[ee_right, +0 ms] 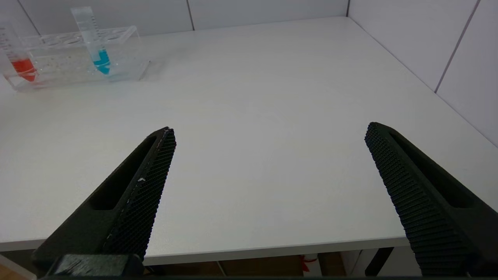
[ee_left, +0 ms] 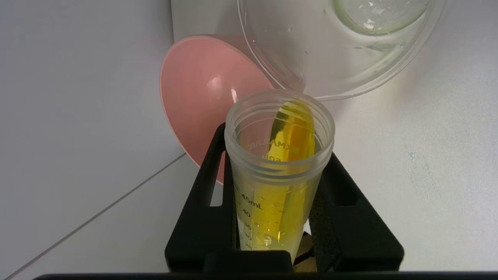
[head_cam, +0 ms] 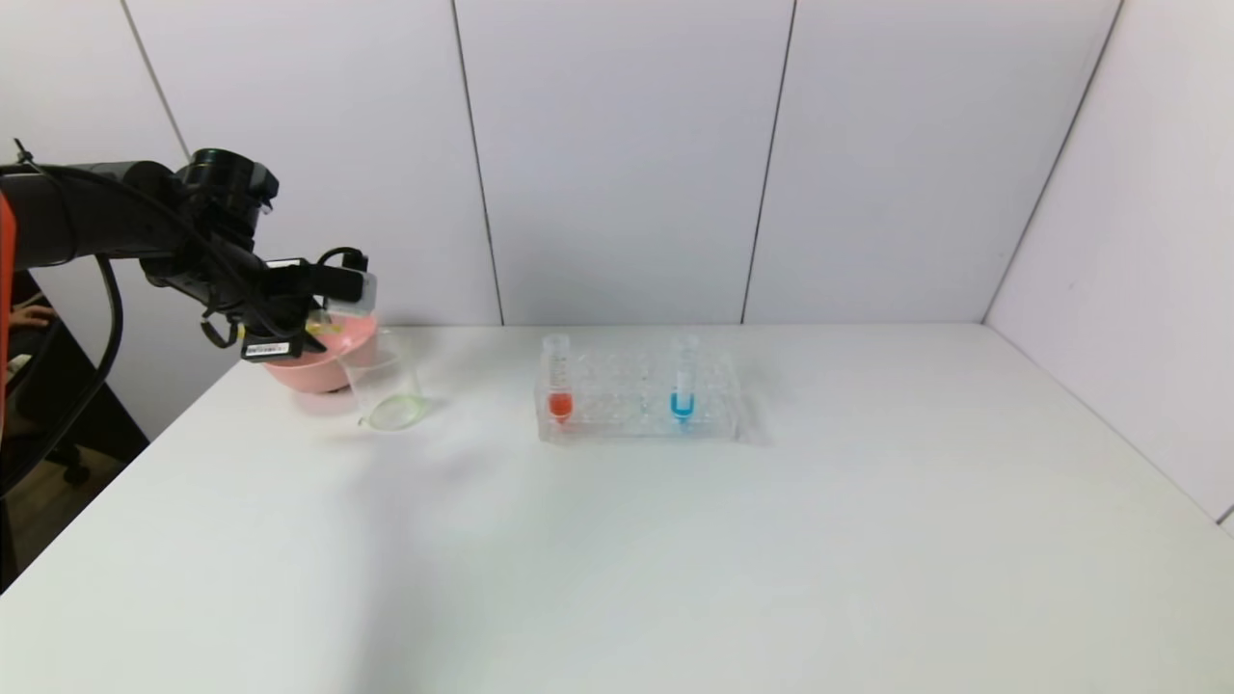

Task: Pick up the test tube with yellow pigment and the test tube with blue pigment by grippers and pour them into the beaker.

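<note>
My left gripper [head_cam: 323,313] is shut on the test tube with yellow pigment [ee_left: 278,167] and holds it tilted, its open mouth level with the rim of the beaker [ee_left: 342,46]. Yellow liquid lies along the tube's wall up to its mouth. The clear beaker [head_cam: 386,381] stands beside the pink bowl and has a faint greenish tint at its bottom. The test tube with blue pigment [head_cam: 684,381] stands upright in the clear rack; it also shows in the right wrist view [ee_right: 97,42]. My right gripper [ee_right: 271,130] is open and empty above the table's front edge, out of the head view.
A pink bowl [head_cam: 318,361] sits behind the beaker at the far left; it also shows in the left wrist view [ee_left: 206,105]. A red-liquid tube [head_cam: 558,381] stands at the left end of the clear rack [head_cam: 627,414]. White walls close the back and right.
</note>
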Robot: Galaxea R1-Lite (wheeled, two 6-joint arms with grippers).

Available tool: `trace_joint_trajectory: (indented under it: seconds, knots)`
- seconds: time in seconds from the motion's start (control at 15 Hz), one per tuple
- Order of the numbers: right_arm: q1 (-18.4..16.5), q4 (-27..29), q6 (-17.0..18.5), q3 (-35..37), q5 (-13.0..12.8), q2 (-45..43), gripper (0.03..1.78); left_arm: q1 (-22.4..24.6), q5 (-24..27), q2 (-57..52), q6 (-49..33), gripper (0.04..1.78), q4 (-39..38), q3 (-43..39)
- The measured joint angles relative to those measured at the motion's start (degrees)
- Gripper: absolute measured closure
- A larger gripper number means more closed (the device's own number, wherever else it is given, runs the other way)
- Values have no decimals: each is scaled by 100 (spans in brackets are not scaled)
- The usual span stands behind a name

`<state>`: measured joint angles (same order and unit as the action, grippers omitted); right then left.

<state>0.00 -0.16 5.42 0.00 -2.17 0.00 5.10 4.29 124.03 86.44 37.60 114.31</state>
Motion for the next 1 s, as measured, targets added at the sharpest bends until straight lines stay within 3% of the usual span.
trace_joint_trajectory:
  seconds: [1.0]
  knots:
    - [0,0,0,0,-2,0,4,-273,-831,20,380,129,68,-4]
